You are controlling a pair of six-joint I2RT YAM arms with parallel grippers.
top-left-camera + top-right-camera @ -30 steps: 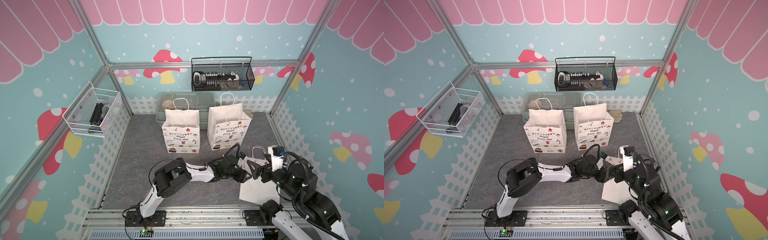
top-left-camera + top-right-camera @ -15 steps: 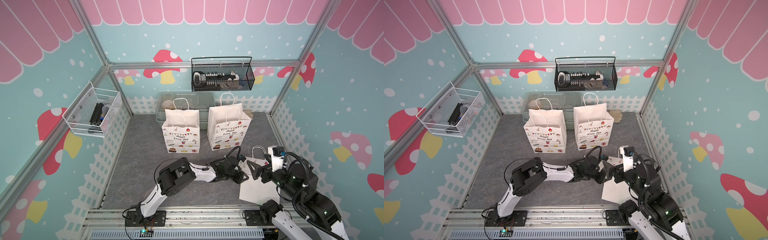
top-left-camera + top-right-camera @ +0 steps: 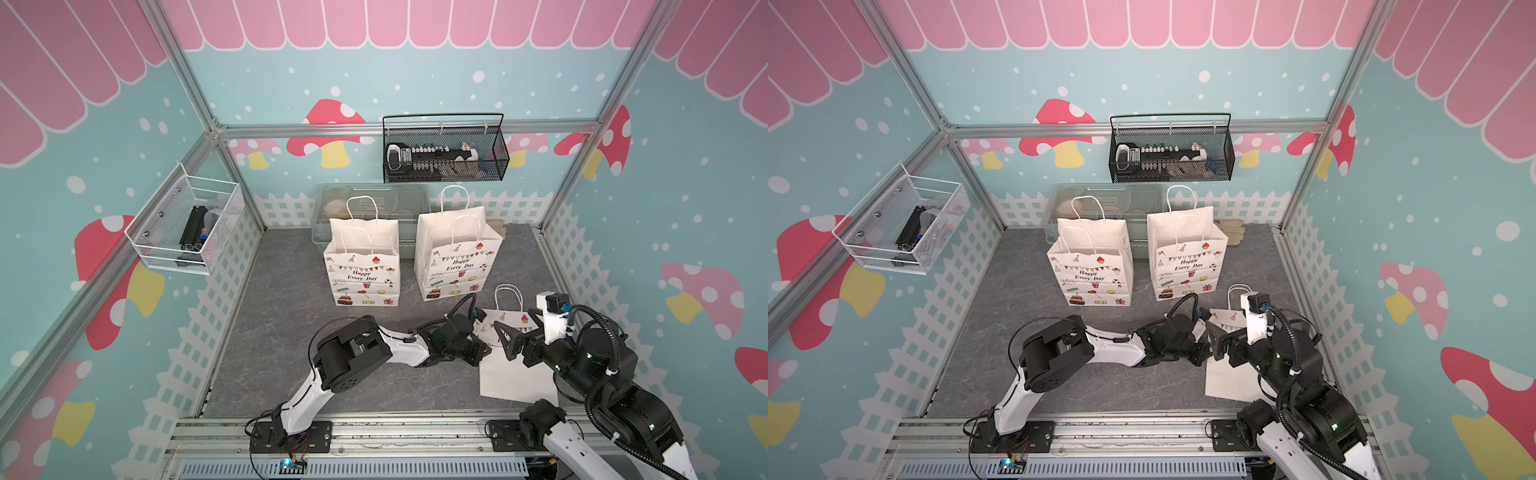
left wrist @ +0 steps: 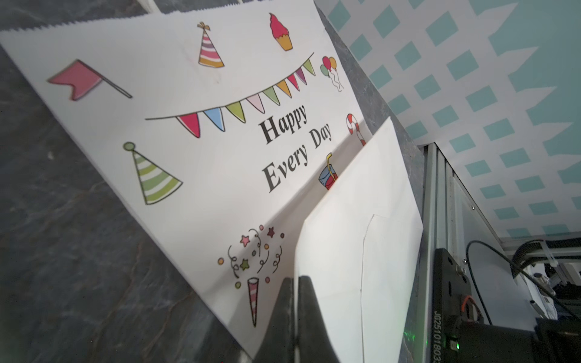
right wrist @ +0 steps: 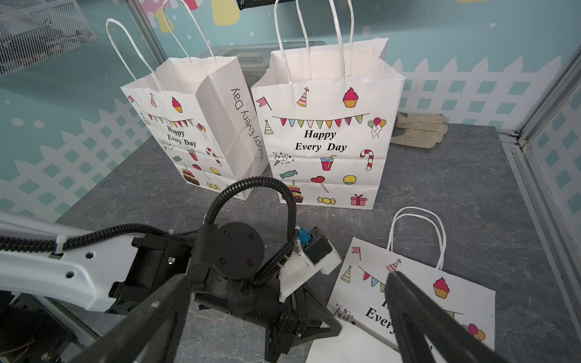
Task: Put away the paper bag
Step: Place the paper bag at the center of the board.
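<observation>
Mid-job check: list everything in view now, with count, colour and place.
flat paper bag: one, white with party prints, lying near right on the table
standing paper bags: two, white, same prints, upright side by side mid-table
clear bin: one, transparent, behind the standing bags
black wire basket: one, black, hung on back wall
white wire basket: one, white, hung on left wall
gloves: count unclear, beige, back right of table
table: one, grey
left gripper: one, black, shut on the flat bag's folded bottom flap
right gripper: one, black, open over the flat bag
</observation>
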